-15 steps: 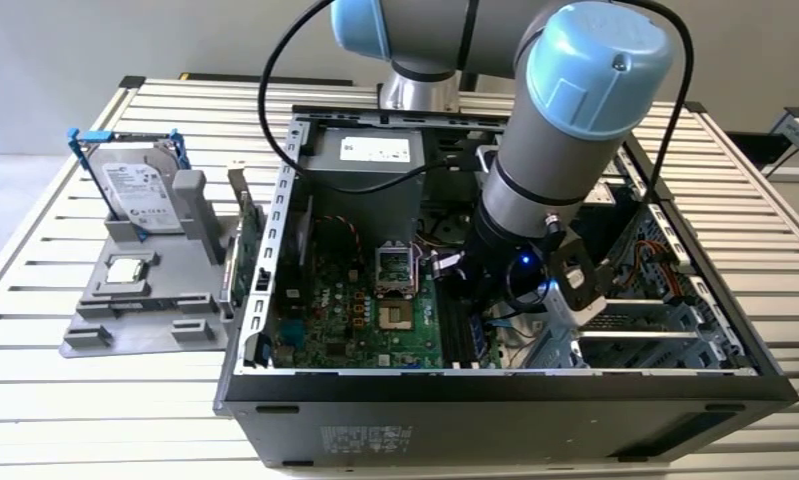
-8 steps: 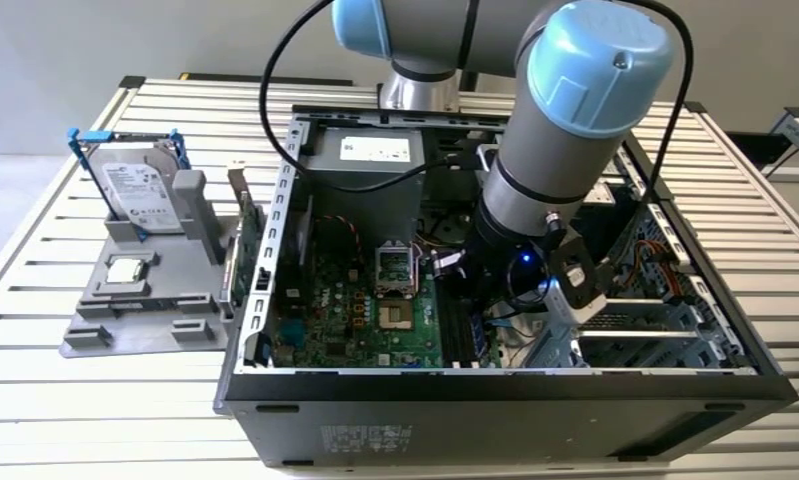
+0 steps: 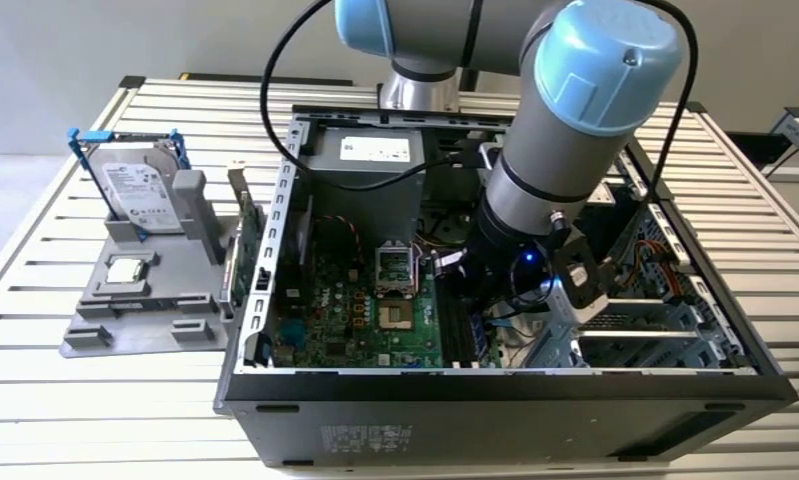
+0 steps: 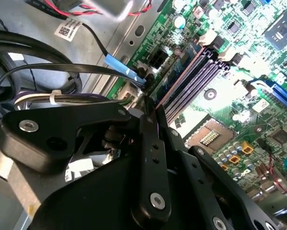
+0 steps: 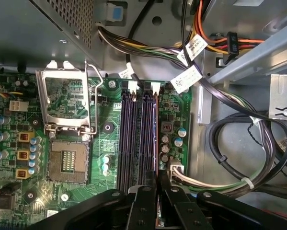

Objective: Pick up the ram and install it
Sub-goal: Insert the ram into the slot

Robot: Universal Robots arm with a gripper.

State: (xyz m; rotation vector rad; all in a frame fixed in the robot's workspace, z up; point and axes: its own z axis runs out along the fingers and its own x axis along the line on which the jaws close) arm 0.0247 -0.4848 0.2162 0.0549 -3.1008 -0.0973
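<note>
The ram [image 5: 155,139] shows edge-on as a thin strip standing along the memory slot closest to the motherboard's edge; its top edge [image 4: 181,76] looks pinkish in the second wrist view. My gripper [image 5: 157,203] is shut on the ram's near end, with a black finger [image 5: 144,206] on each side. In the second wrist view the gripper [image 4: 150,117] sits right over that slot row. In the exterior view the gripper [image 3: 473,300] is down inside the open computer case. I cannot tell whether the ram is fully seated.
Other black memory slots [image 5: 133,139] lie beside the ram, then the CPU socket [image 5: 69,163] with its frame [image 5: 66,100] raised. Cable bundles [image 5: 229,158] run close by. The case walls [image 3: 506,385] hem in the arm. A grey fixture [image 3: 146,300] holds a hard drive [image 3: 143,190].
</note>
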